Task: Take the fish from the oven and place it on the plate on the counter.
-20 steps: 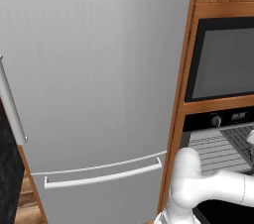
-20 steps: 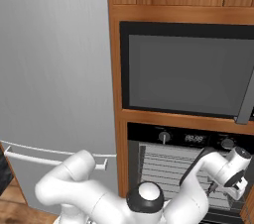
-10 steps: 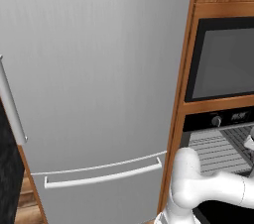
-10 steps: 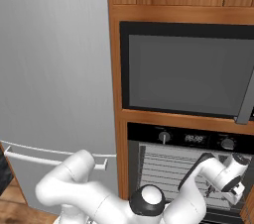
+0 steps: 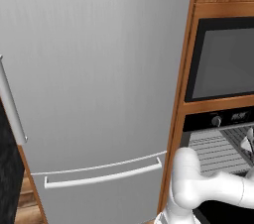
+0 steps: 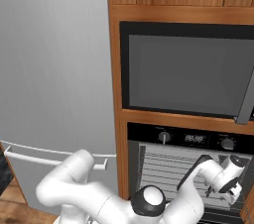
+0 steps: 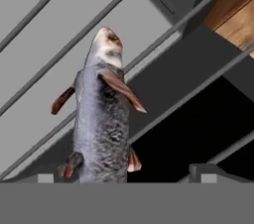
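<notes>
The slender grey fish with reddish-brown fins (image 7: 101,114) lies on the grey wire rack (image 7: 44,54) inside the built-in oven with the black control strip and ribbed grey door (image 6: 171,166). In the hand view its long axis runs nearly straight up the frame, head at the top, tail at the bottom between the two dark fingertips (image 7: 45,177). The end effector (image 7: 124,178) appears parted, one tip on either side of the tail; contact cannot be confirmed.

Risks, as judged:
- A grasp taken at the narrow tail may let the body pivot or slip out on lifting.
- Fingertips lowered too far could catch on the rack bars.
- The wrist (image 6: 229,174) sits close to the oven opening; a careless withdrawal may strike the frame.
</notes>
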Tool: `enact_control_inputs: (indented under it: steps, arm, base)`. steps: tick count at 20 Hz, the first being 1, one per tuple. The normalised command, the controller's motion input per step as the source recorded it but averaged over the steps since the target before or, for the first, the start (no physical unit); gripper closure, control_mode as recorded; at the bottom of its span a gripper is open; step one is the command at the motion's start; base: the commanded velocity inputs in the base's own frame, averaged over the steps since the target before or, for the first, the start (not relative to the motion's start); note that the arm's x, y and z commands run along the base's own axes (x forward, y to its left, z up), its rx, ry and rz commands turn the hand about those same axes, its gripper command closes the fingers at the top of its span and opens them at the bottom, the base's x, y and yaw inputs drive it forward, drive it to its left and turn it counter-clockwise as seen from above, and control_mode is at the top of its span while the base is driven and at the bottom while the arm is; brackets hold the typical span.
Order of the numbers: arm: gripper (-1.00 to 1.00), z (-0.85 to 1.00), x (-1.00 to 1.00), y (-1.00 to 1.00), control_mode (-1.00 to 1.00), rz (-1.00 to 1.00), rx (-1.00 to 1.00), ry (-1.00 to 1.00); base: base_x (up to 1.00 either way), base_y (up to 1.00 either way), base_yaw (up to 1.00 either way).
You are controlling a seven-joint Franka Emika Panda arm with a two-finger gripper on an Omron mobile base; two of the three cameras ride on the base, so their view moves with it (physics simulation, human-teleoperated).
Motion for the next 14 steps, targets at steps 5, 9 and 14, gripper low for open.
enact_control_inputs:
  steps: [5,9,14]
  arm:
    - [-1.00,-0.39,0.35,-0.16,-1.00,0.01,-0.01,-0.06]
    - [-1.00,-0.40,0.36,-0.33,-1.00,0.04,0.00,-0.07]
    - [-1.00,-0.76,0.10,-0.12,-1.00,0.04,0.00,-0.03]
  base:
    - [0.00,0.00,0.00]
    - [0.00,0.00,0.00]
    - [0.00,0.00,0.00]
